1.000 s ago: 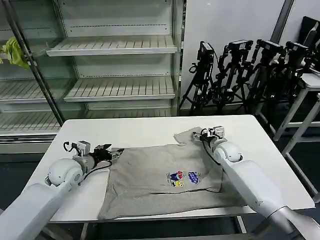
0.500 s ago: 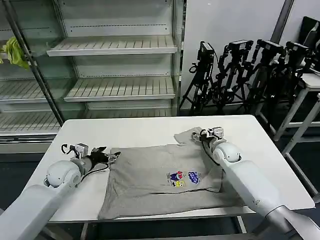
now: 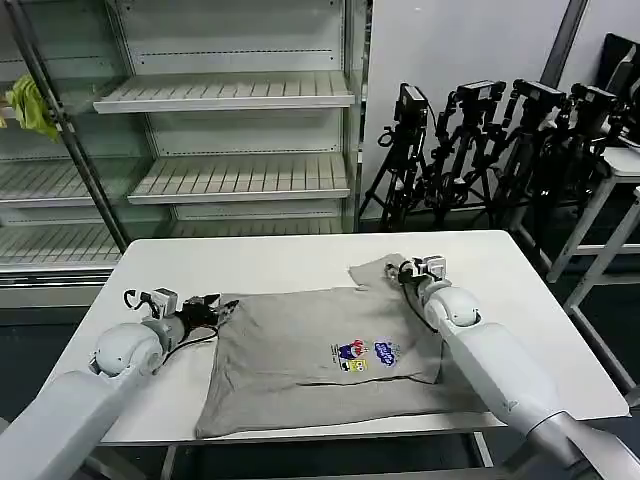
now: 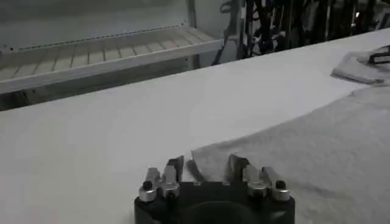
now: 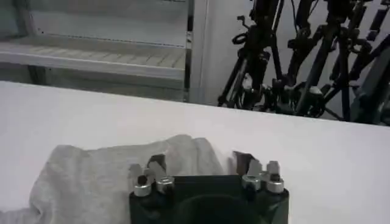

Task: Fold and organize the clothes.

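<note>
A light grey short-sleeved shirt (image 3: 310,355) lies spread on the white table (image 3: 280,262), its small multicolour chest print (image 3: 364,353) facing up. My left gripper (image 3: 214,305) is at the shirt's far-left corner. In the left wrist view it (image 4: 205,165) is open, and the shirt's (image 4: 304,140) corner reaches in between the fingers. My right gripper (image 3: 405,270) is over the bunched sleeve (image 3: 374,270) at the shirt's far right. In the right wrist view it (image 5: 200,163) is open, with the sleeve (image 5: 91,176) lying under and between its fingers.
Empty wire shelves (image 3: 230,92) stand behind the table, with a yellow-green rag (image 3: 28,105) hanging at their left. Black tripods (image 3: 500,150) crowd the back right, and another table (image 3: 625,165) is at the far right. Bare tabletop lies behind and to the left of the shirt.
My left gripper has slid a little to the left, and the shirt's left corner now lies further left and flatter. The right arm has hardly moved.
</note>
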You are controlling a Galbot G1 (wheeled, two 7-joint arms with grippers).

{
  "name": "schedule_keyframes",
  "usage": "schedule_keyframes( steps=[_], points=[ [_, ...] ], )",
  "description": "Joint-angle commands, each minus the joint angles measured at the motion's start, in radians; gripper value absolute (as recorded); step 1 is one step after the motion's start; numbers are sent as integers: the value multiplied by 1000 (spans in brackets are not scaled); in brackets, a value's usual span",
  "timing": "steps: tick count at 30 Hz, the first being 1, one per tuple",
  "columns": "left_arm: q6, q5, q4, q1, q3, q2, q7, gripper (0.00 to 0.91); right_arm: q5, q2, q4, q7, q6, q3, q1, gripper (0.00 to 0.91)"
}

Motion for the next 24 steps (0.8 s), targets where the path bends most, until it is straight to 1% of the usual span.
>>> schedule_keyframes(
  steps=[1,4,5,7,8,9,11,13,16,24],
  points=[
    [-2,4,3,1,1,4,4,312,-4,1,-2,-1,0,-1,-3,272],
    [-4,5,1,3,0,5,6,262,-6,0,-1,-2,3,0,-5,171],
    [-5,6,0,5,0,6,6,262,-7,0,-1,-2,4,0,-6,161],
    [-7,6,-3,8,-2,9,8,232,-8,-1,2,-2,5,-1,-8,121],
    [-7,6,-5,9,-3,10,8,191,-9,-2,3,-2,6,0,-9,71],
    [-7,6,-7,11,-5,11,8,181,-9,-3,6,-2,6,0,-9,60],
    [-8,7,-11,15,-7,14,9,131,-10,-4,9,-2,9,0,-11,30],
    [-10,8,-16,19,-9,15,10,111,-10,-6,14,-2,10,1,-14,0],
    [-19,10,-21,27,-14,18,10,91,-10,-10,25,0,13,1,-18,0],
    [-29,10,-50,52,-41,22,10,81,-7,-32,101,15,15,1,-41,0]
  ],
)
